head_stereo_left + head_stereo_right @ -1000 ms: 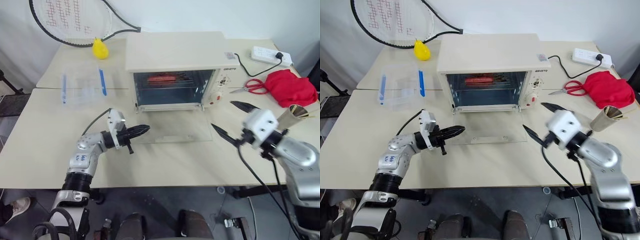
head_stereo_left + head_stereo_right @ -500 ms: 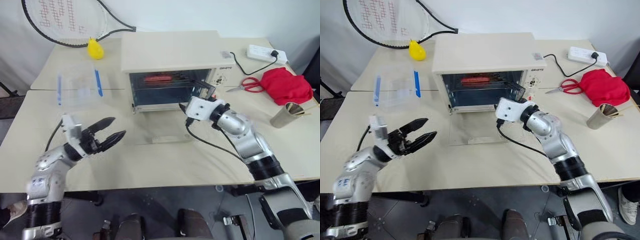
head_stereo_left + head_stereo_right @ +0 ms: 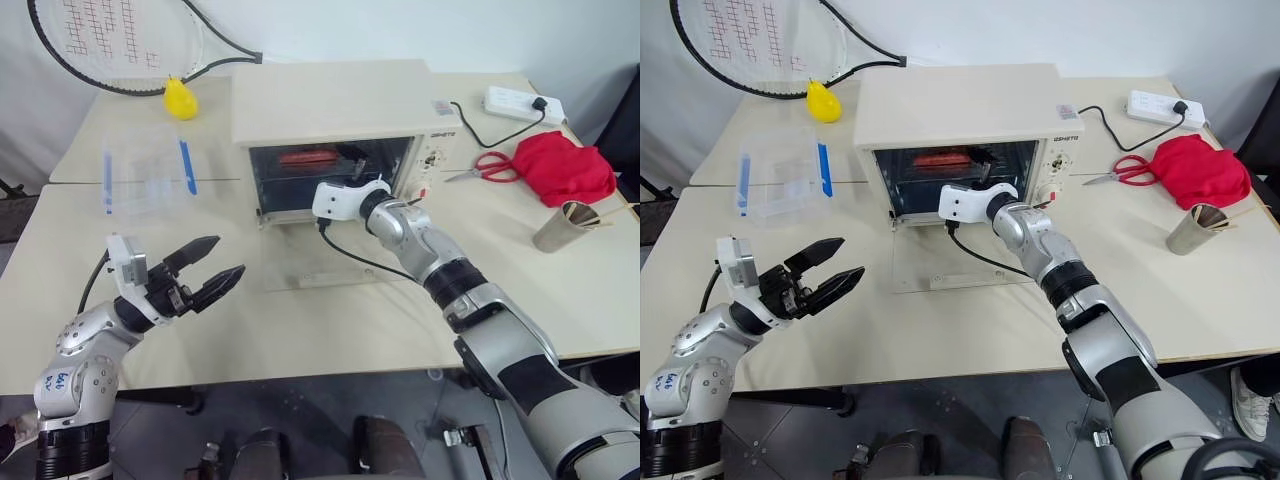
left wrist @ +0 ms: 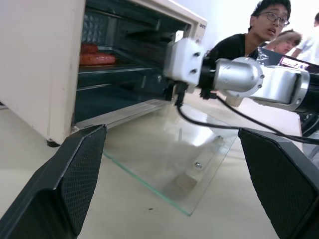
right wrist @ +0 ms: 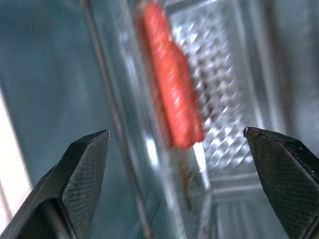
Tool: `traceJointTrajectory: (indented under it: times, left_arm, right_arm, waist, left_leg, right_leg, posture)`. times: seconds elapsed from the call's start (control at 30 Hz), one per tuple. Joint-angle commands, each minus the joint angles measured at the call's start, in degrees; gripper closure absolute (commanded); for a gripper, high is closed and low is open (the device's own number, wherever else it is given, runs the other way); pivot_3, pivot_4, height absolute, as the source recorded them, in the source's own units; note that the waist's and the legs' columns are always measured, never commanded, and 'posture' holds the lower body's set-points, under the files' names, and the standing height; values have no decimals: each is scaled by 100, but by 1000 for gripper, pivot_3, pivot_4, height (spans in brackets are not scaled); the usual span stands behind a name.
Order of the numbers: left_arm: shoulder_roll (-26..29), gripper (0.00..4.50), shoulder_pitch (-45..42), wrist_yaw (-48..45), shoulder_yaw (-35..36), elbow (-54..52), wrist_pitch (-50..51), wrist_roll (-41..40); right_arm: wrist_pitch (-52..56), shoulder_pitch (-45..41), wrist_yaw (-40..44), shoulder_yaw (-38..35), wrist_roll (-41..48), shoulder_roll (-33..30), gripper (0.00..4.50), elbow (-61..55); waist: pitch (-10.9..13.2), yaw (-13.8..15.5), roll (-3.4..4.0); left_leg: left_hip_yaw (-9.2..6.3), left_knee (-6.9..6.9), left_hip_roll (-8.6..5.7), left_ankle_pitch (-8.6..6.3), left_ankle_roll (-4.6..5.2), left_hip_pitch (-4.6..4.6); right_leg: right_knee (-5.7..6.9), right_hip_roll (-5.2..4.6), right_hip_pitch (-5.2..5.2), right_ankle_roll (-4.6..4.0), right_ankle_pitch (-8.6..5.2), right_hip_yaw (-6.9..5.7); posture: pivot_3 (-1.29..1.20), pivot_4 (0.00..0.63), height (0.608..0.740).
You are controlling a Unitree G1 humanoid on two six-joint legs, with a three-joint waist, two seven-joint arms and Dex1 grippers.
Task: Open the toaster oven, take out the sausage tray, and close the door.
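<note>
The right gripper [image 5: 177,164] reaches wide-spread into the boxy cream oven [image 3: 330,100], its textured black fingers flanking the sausage tray [image 5: 199,129]. The glass door [image 3: 315,262] lies flat. The left gripper [image 3: 825,270] gapes wide, well clear.

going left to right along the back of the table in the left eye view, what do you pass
tennis racket → yellow pear-shaped toy → toaster oven → white power strip

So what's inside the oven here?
Two sausages lie on the tray inside the oven; the right hand reaches in, open. Its arm covers part of the tray.
</note>
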Motion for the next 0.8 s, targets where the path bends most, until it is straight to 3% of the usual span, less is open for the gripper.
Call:
traceJointTrajectory:
  times: [0.03, 0.23, 0.33, 0.8]
  left_arm:
    - [8, 0, -8, -52, -11, -162, -92, -90]
    - [-7, 0, -159, -79, -72, -97, -84, -142]
    - [-7, 0, -702, -177, -286, 213, -22, -101]
    - [-142, 0, -3038, -373, -602, 1932, -99, 128]
  right_arm:
    - [-151, -326, -208, -30, 30, 65, 1290, 197]
    - [-247, -451, -300, 14, 34, 116, 3397, 485]
    - [-374, -477, -304, 21, 42, 94, 4441, 450]
    - [-724, -567, -191, -16, 4, -156, 4485, 136]
  waist:
    - [0, -28, 0]
    - [0, -107, 1]
    - [1, -94, 2]
    - [1, -133, -2]
  left_leg:
    - [0, 0, 1, 0, 0, 0]
    - [-2, -2, 3, 0, 0, 1]
    - [-2, -2, 2, 0, 0, 0]
    - [-2, -4, -2, 1, -1, -18]
  right_leg:
    - [0, 0, 0, 0, 0, 0]
    - [1, 2, 0, 0, 0, 0]
    - [1, 2, 0, 0, 0, 0]
    - [0, 5, -1, 1, 0, -27]
  posture:
    - [0, 150, 740]
    - [0, 150, 740]
    - [0, 150, 740]
    - [0, 150, 740]
